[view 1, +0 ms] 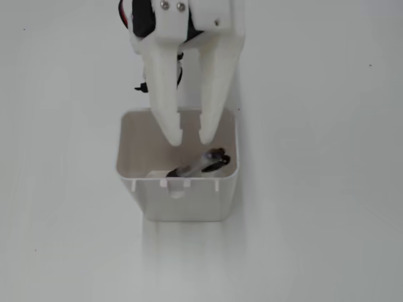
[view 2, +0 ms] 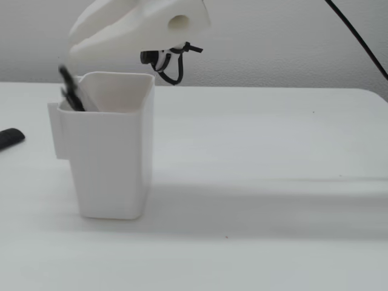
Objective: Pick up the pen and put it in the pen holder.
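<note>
End effector [view 1: 190,139] fingers slightly apart, empty, hovering over pen holder [view 1: 182,204]; pen [view 1: 200,165] inside, leaning on tabbed rim, untouched.

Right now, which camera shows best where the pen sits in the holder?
The fixed view looking down: the pen lies inside the pen holder, against its tabbed rim, below the open gripper. The side fixed view shows only the pen's blurred top above the rim.

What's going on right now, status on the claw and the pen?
Gripper open, empty, above the pen holder. Pen inside holder, leaning on its tabbed rim, top end poking out. Nothing in the way.
</note>
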